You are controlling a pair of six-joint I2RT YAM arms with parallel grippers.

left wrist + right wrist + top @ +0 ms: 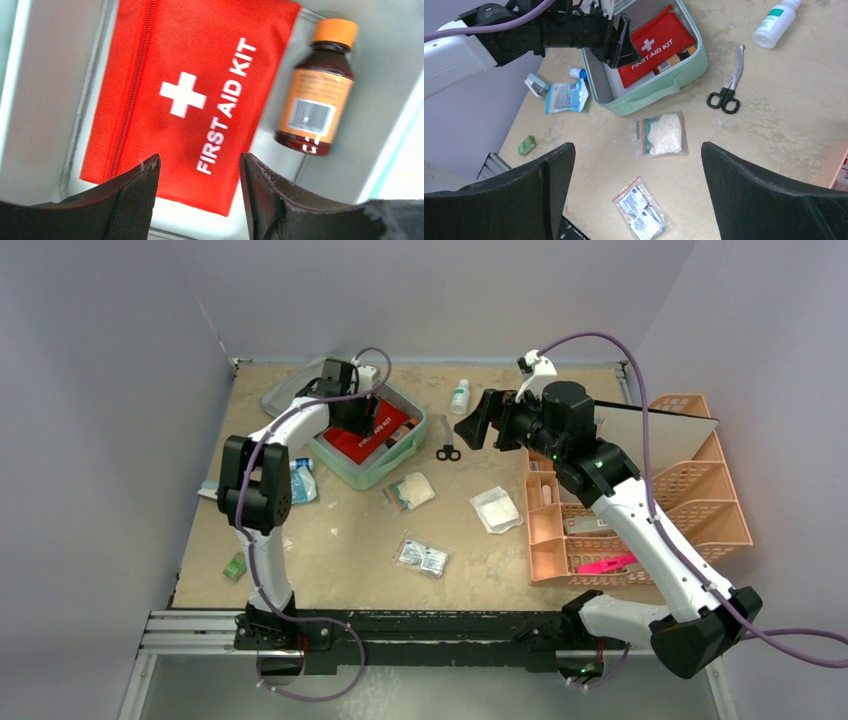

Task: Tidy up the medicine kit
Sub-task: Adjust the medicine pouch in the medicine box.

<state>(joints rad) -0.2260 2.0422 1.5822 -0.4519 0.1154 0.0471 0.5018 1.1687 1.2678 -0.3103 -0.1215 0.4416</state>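
Open mint-green medicine kit [368, 477], far left

The fingers [130, 200] of my left gripper [199, 159] are matt black, rough and scuffed at the edges. The red pouch [190, 90] is woven cloth, finely ribbed and dull. The bottle [312, 100] is glossy dark brown, with a paper label. The medicine kit [664, 82] looks like smooth satin plastic, and the table [340, 540] like rough mottled board.
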